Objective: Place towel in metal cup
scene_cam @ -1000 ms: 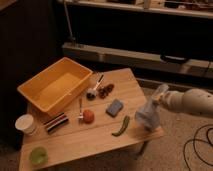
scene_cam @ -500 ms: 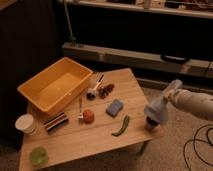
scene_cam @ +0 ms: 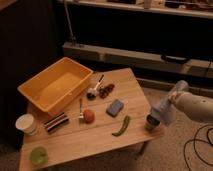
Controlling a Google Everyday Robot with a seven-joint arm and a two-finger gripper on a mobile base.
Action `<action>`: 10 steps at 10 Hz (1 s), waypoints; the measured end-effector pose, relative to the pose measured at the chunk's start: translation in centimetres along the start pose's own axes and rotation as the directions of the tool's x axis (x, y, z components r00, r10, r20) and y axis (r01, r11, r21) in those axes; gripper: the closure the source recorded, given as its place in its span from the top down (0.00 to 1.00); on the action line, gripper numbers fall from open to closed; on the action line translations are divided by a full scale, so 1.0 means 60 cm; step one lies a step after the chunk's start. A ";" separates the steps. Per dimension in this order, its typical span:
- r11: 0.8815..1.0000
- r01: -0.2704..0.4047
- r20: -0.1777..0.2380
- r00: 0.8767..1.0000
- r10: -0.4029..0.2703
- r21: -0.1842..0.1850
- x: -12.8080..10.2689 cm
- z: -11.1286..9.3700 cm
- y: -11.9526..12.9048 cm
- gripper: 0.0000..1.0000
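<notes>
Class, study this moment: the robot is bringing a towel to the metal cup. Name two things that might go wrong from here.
1. The metal cup stands at the table's right edge; a downward push may tip it off.
2. The towel, hanging from the end effector right of the table, is bigger than the cup, so it may drape over the rim rather than go in.

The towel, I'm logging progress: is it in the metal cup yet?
Not fully: the towel hangs from the pincer off the table's right edge, its lower end at the metal cup.
</notes>
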 end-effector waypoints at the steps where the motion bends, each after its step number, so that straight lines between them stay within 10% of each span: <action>1: 1.000 -0.003 -0.010 1.000 0.003 -0.006 0.009 0.001 -0.001 0.00; 10: 0.994 -0.023 -0.146 0.989 0.007 -0.103 0.069 0.013 -0.008 0.00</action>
